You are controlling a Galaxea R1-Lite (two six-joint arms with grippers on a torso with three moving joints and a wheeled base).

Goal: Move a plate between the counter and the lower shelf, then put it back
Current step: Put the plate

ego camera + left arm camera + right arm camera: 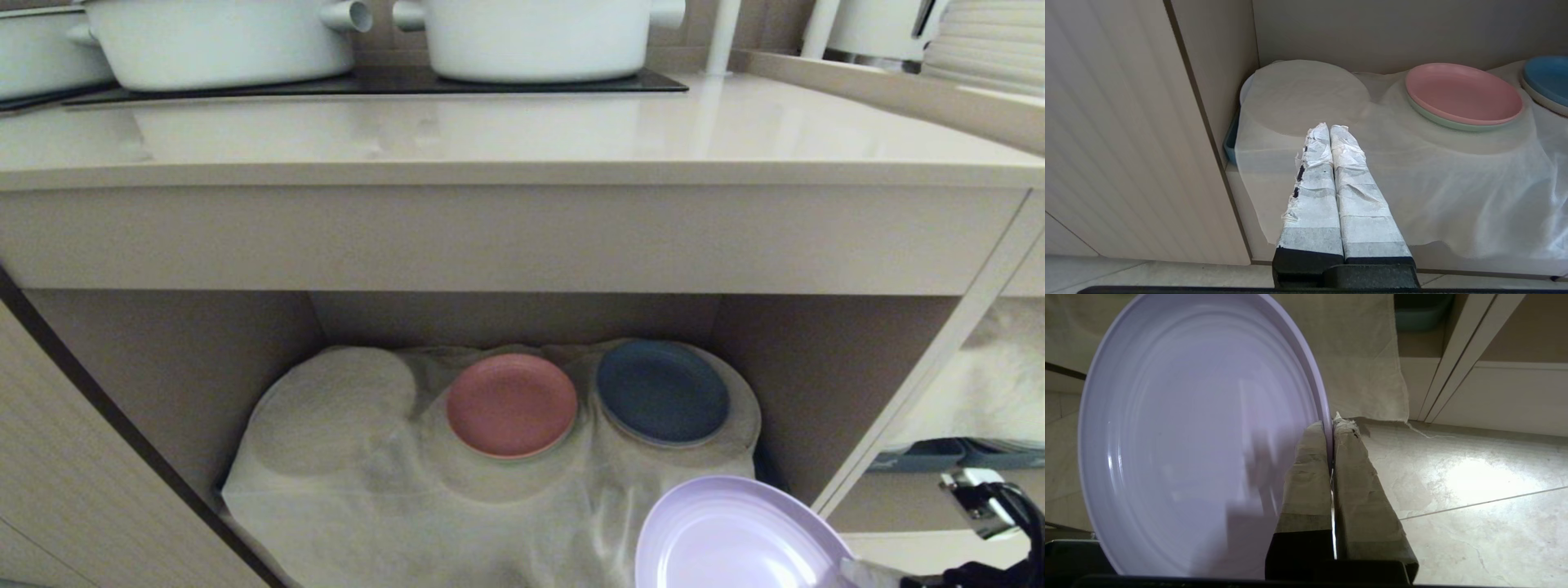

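The lavender plate [1180, 445] is gripped by its rim in the right pincer [1331, 426], whose taped fingers [1359, 486] are clenched on the edge so that the dish is carried tilted, its face turned up and back toward the pincer; an edge grip is probably the only purchase a low-rimmed plate allows. In the head view the plate [735, 535] is seen out in front of the lower shelf [147, 376], over the hanging front of the white sheet [384, 506], not resting on anything. Beyond the pincer, further into the niche, a salmon-pink plate [511, 404] and a dark blue plate [662, 391] are seated on sheet-covered mounds; a third mound [339, 408] beside them is left bare, judged a likely seat. High above the pincer, the bench [522, 139] is occupied at the back by white pots [539, 37]. The left pincer [1329, 130] is pressed shut on nothing, parked before the bare mound.
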